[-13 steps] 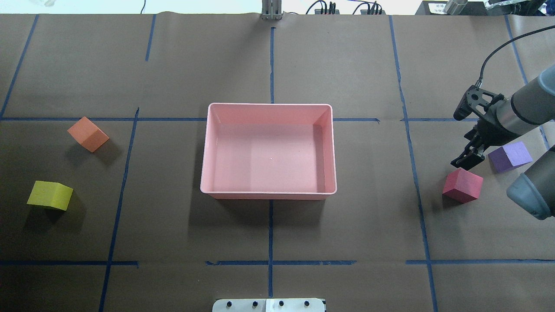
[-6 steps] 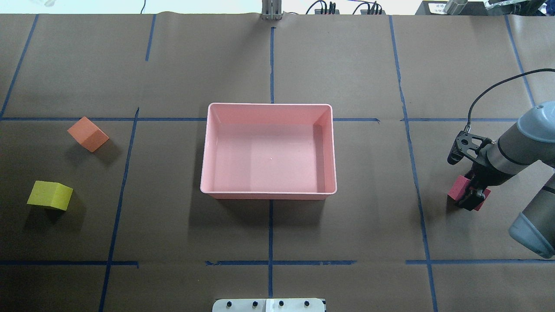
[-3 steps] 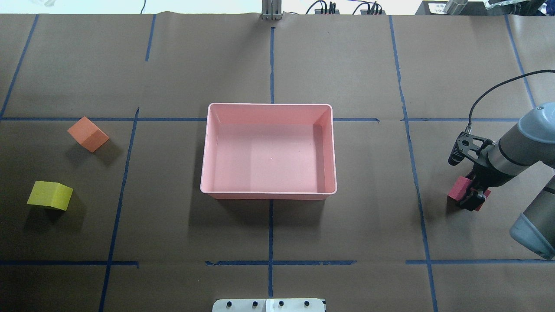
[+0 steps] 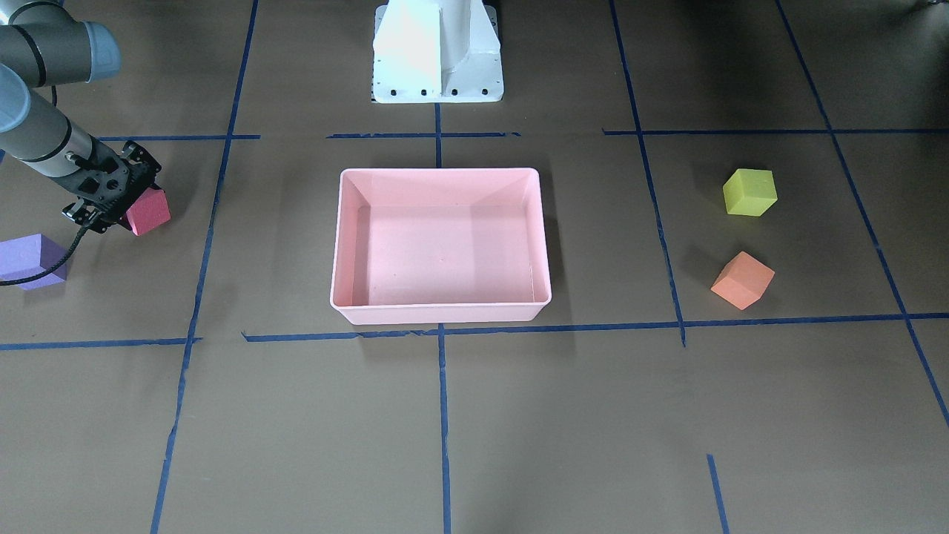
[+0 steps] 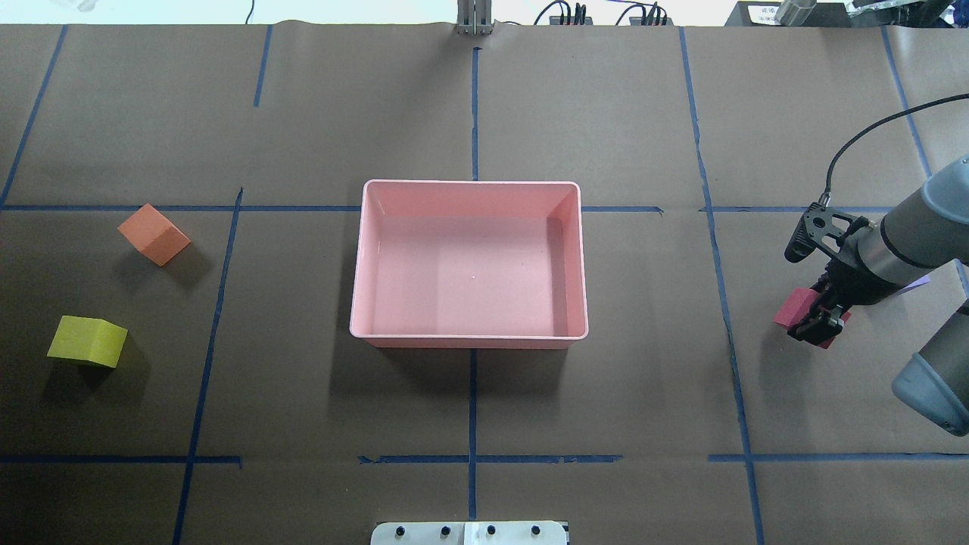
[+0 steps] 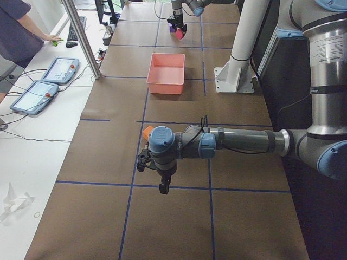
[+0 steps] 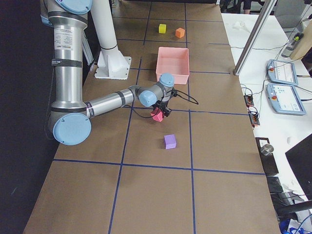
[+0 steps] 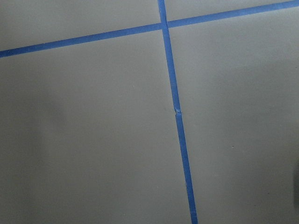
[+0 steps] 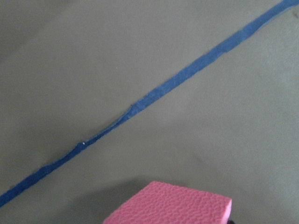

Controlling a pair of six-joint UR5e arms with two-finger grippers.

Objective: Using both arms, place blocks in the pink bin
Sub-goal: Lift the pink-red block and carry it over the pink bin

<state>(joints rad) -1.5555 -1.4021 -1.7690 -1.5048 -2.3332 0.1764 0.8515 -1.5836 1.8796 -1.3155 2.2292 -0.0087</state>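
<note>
My right gripper is shut on the red block and holds it just above the table, right of the pink bin. The block also shows in the front view and at the bottom of the right wrist view. The purple block lies beside that arm, mostly hidden in the overhead view. The orange block and the yellow-green block lie far left of the bin. My left gripper shows only in the exterior left view, over bare table; I cannot tell its state.
The bin holds nothing. The white pedestal base stands behind the bin on the robot's side. Blue tape lines cross the brown table cover. A side table with tablets and an operator are beyond the table's far edge.
My right gripper came down from between the purple and red blocks onto the red block and shut on it. It has since lifted the block slightly.
</note>
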